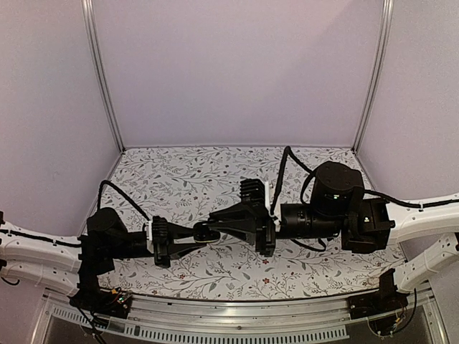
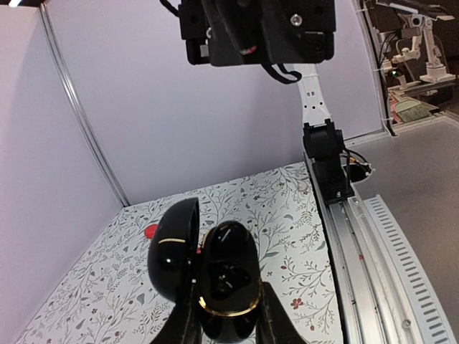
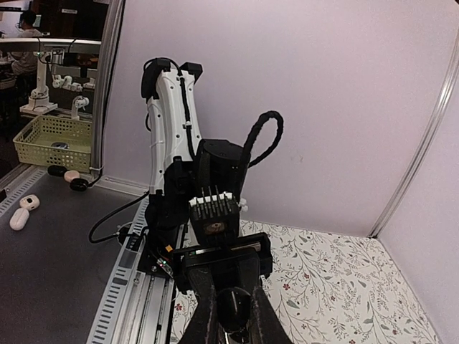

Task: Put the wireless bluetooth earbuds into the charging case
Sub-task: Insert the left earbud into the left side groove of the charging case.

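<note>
The charging case is glossy black with a gold rim. It stands open, with its lid swung to the left. My left gripper is shut on the case body and holds it above the table; it also shows in the top view. One red earbud lies on the table beyond the lid. My right gripper points left, close above the case. In the right wrist view its fingers stand a narrow gap apart, and the black case shows in that gap. I cannot tell whether they hold anything.
The floral table mat is walled in by purple panels at the back and sides. An aluminium rail runs along the near edge, carrying the right arm's base. The left arm rises behind its gripper.
</note>
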`<state>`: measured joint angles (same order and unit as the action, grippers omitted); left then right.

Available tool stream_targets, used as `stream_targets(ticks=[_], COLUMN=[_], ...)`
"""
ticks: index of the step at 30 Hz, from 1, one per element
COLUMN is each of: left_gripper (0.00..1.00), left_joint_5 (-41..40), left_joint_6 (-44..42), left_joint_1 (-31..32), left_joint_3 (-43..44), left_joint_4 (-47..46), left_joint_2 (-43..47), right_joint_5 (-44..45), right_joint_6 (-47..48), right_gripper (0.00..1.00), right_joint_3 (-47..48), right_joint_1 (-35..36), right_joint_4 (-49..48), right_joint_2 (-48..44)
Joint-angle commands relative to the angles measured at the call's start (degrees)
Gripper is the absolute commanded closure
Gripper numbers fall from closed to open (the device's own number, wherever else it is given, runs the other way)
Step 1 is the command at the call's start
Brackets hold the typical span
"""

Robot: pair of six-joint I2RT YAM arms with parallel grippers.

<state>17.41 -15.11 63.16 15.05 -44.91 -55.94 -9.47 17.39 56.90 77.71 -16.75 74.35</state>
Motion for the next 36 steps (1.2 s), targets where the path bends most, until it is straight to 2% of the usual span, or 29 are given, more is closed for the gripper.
stream_targets(ticks=[1,20,28,36], left_gripper=[1.0,1.0,1.0,1.0], left_joint_5=[-2.67,-9.24,-7.93,-8.16], left_joint_6=[-3.32,-10.06,-5.66,2.56], left_joint_1=[1.75,6.33,6.32,6.19], left_joint_3=[0.15,1.02,0.51,1.11], left_joint_4=[1.08,3.13,-0.11,-5.73], left_joint_2=[0.92,1.29,1.15,-1.99], right_joint_5=[1.02,3.1,4.82,11.82], right_joint_6=[0.36,2.43,3.0,2.78], right_gripper=[0.89,0.89,0.89,0.89], right_joint_3=[-0.83,-1.06,-0.64,0.31], right_joint_1=[0.73,2.36,2.88,4.22], right_joint_4=[0.32,1.0,0.76,-1.7], right_joint_2=[0.36,1.05,2.05,5.35])
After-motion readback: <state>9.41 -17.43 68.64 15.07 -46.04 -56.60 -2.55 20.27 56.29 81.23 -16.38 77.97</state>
